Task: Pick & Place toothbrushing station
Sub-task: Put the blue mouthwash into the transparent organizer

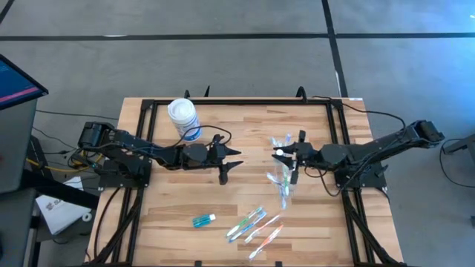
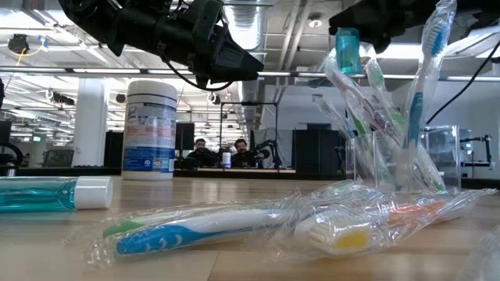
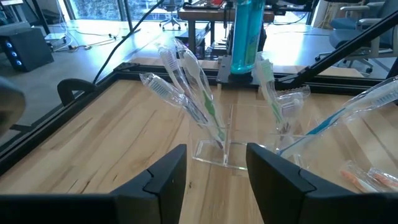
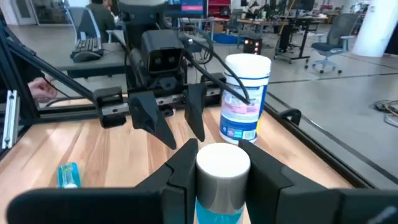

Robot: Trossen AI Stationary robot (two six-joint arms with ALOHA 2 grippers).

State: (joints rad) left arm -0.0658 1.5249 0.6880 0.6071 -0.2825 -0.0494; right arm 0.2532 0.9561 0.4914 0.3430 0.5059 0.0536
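The right gripper [image 4: 214, 163] is clamped on a teal tube [image 4: 221, 186], white cap toward the wrist camera, and the high view puts it at about three o'clock of the table's middle, directly above the clear plastic cup [image 1: 283, 162]; I judge the tube is held upright there so it can be lowered into the cup alongside the brushes. The cup already holds several wrapped toothbrushes [image 3: 186, 87] that lean outward against its rim, handles down and heads up, so the tube has only a narrow gap to enter. The left gripper [image 3: 214, 177] hangs at about nine o'clock of the table's middle with its fingers apart and nothing between them, aimed at the cup from the other side, probably waiting its turn or ready to steady the cup. Not yet placed: a second teal tube [image 1: 203, 219] lies flat at about seven o'clock near the front edge, and a loose cluster of wrapped toothbrushes [image 1: 256, 225] lies at about five to six o'clock. A white canister [image 1: 183, 117] with a blue label stands upright at about eleven o'clock, well apart from the cup and seemingly no part of the job
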